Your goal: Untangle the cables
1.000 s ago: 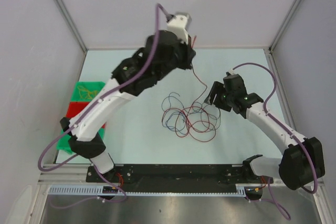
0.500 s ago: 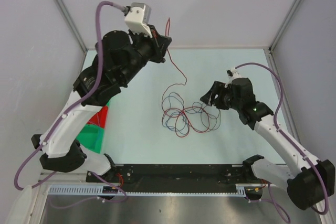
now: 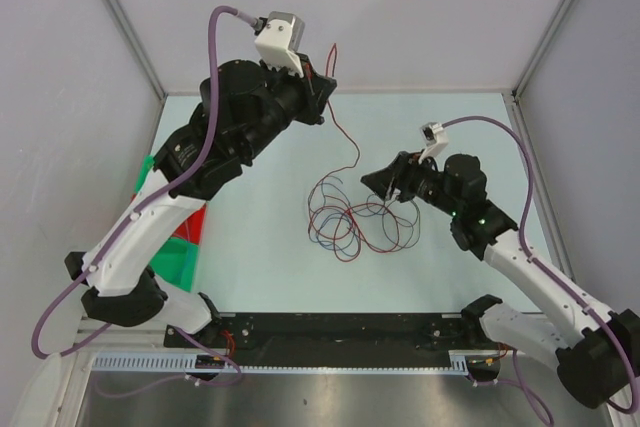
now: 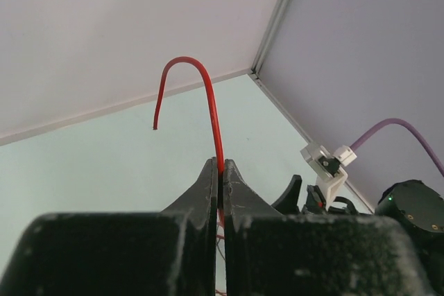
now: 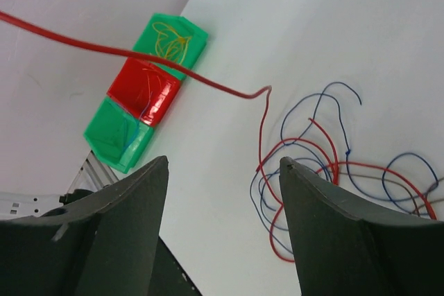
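Cables (image 3: pixel 352 222) lie tangled near green-and-red trays (image 5: pixel 146 91) at left.

- Plain pale grey walls (image 3: pixel 350 7) are standing around three sides.
- A light tabletop (image 3: pixel 260 247) is lying flat below.
- Silver metal posts (image 3: pixel 120 22) are running up the corners.

Cables (image 3: pixel 355 222) heaped mid-frame on counter (image 3: pixel 260 247); trays (image 3: pixel 180 252) at left edge; right claw (image 3: pixel 385 187) just right.
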{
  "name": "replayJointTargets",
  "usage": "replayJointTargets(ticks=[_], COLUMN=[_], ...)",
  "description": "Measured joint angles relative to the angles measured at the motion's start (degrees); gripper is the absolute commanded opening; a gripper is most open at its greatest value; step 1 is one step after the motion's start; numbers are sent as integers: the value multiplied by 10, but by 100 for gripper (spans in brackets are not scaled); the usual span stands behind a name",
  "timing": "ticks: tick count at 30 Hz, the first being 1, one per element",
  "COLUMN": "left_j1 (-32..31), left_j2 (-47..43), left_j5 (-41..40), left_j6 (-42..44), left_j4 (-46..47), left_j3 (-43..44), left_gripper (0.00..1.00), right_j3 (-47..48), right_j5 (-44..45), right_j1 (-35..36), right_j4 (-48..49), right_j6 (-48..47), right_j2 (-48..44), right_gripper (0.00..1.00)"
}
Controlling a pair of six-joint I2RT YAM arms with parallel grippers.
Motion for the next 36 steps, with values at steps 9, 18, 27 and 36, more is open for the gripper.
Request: replayJointTargets(ticks=[9,18,27,36], left_j1=[1,5,10,17], left_j2=[-9,-12,-13,-13], left_j5=[7,21,31,32], left_j6=[-1,-5,-5,-9], left_j4=[8,13,13,13], left_j3=[-7,-7,-7,-8], left_gripper=[0,0,1,0], right_j3=[-1,0,1,3], right_j5=[7,17,29,42], right_j1=[14,17,29,38], right_j4=[118,195,256,294], right_j6=[1,10,28,46], right_j2=[111,191,222,235], right_gripper=[65,57,50,32])
